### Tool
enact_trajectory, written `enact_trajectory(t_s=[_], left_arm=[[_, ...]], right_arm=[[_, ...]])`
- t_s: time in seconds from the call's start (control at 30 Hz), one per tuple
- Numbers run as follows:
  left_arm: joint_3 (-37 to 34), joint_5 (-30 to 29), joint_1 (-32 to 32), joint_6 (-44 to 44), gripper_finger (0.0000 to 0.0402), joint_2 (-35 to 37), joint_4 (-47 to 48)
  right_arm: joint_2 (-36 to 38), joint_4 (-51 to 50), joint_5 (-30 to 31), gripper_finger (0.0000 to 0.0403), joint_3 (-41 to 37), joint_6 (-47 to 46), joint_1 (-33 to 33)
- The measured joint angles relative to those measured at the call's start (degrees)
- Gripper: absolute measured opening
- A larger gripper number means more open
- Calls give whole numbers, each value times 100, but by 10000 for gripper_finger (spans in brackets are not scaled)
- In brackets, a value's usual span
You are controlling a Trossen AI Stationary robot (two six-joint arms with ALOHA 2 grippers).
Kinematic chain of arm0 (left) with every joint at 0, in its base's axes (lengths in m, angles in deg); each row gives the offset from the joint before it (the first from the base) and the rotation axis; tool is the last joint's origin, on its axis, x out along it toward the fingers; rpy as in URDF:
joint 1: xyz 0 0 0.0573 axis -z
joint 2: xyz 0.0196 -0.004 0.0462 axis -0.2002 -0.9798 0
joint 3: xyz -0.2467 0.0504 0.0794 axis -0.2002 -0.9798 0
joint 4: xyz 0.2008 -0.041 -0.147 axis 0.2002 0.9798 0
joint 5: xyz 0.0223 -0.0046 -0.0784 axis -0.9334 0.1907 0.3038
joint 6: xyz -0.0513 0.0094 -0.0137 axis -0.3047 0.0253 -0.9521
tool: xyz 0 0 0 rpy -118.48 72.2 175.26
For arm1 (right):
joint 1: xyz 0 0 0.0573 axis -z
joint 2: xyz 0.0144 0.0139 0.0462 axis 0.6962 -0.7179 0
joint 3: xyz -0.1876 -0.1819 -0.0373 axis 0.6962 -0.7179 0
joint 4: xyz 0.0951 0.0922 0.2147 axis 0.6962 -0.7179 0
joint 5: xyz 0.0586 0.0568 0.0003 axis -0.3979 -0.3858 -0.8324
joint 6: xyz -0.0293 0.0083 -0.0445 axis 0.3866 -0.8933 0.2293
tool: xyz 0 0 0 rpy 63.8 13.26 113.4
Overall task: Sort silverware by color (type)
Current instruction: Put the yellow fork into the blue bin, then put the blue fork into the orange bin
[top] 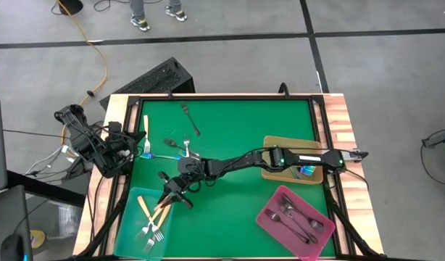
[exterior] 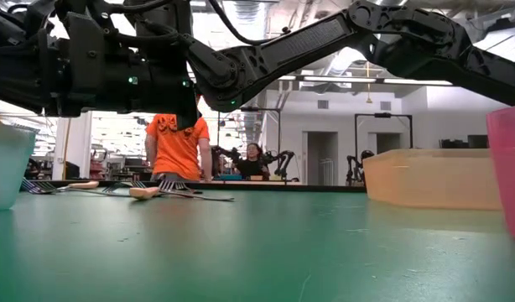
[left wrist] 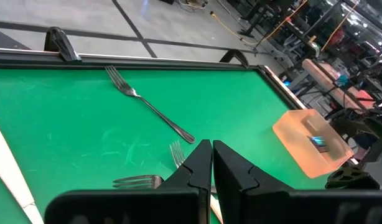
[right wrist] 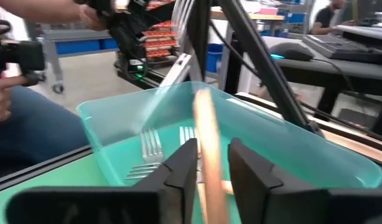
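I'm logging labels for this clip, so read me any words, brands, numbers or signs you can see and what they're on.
No text can be read in any view.
Teal tray, pink tray, tan tray: no label shows.
Forks in the teal tray: no marking shows.
Orange shirt on the person in the low view: a dark print, too blurred to read.
Shelves in the room behind: too blurred to read.

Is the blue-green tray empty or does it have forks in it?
Not empty. The teal tray already holds several cream-handled forks, tines showing in the high and right wrist views.
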Motion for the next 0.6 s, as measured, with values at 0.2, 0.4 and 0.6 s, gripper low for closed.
enact_trajectory(t_s=[0.2, 0.4, 0.6], left_arm=[[0, -5, 0, 0, 0, 0, 0], [0, -11, -1, 0, 0, 0, -1], [2, -6, 0, 0, 0, 0, 0]], right_arm=[[5, -17, 365, 154, 0, 0, -11], [43, -35, 366, 165, 31, -16, 7], [519, -165, 548, 166, 48, 43, 141]])
